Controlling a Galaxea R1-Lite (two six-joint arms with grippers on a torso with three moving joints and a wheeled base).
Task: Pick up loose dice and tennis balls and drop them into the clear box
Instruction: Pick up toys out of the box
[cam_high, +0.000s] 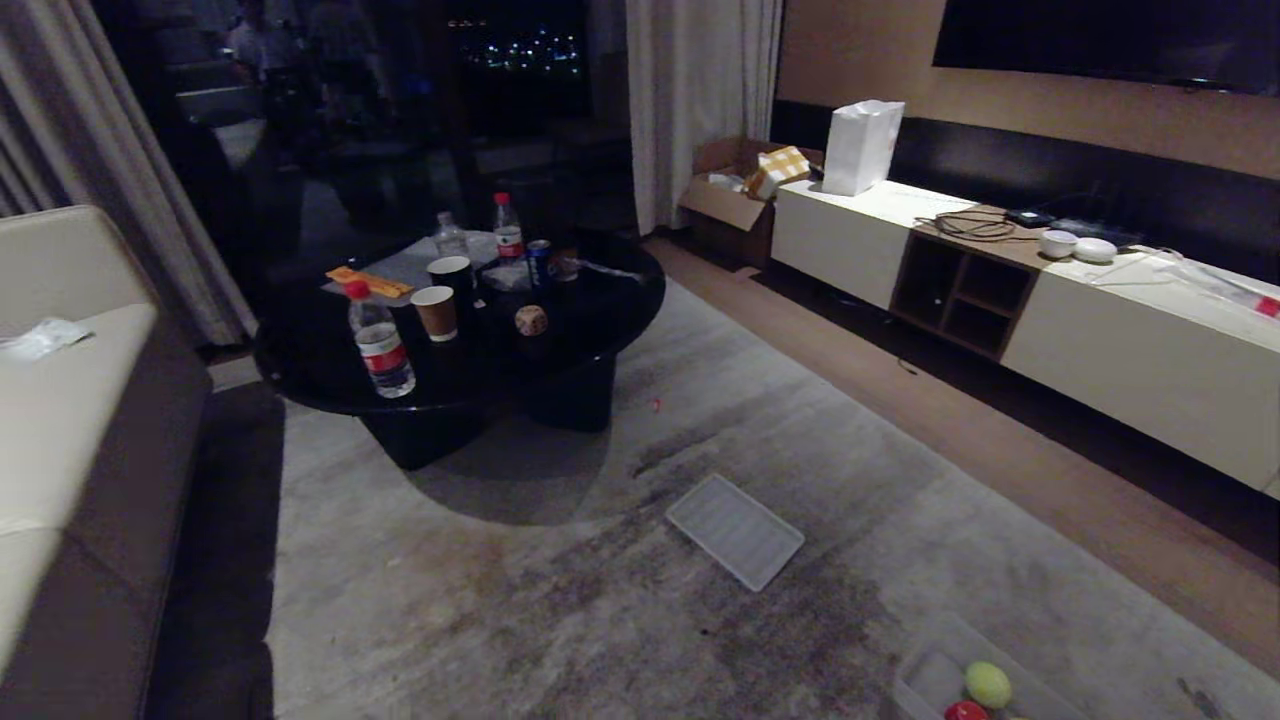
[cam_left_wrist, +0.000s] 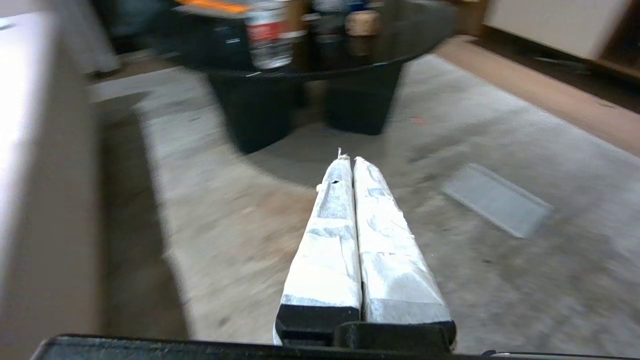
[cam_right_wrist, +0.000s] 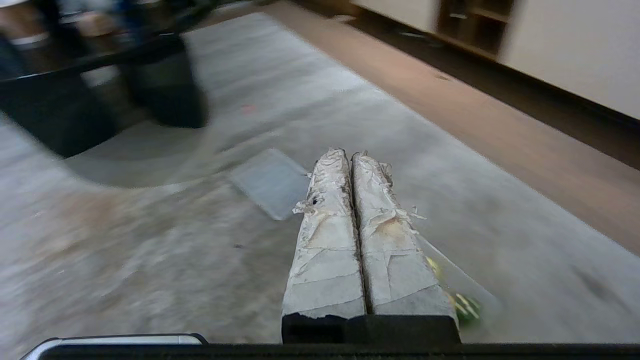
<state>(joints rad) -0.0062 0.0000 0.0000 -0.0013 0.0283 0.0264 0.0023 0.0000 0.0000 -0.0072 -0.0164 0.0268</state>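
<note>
1. I can read no text, brand, number or sign anywhere in these views.
2. The near water bottle (cam_high: 379, 347) on the left of the black coffee table (cam_high: 600, 310) wears a red and white label, but I cannot make out its print.
3. The far bottle (cam_high: 508, 229) and the can (cam_high: 539, 262) beside it carry labels that are equally unreadable.
4. The tan die (cam_high: 531, 320) on the coffee table shows dark dots; I cannot count them.

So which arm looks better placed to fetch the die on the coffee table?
Left, marginally. The tan die shows in the left gripper's view; the right gripper faces the lid. Both shut and far off.
</note>
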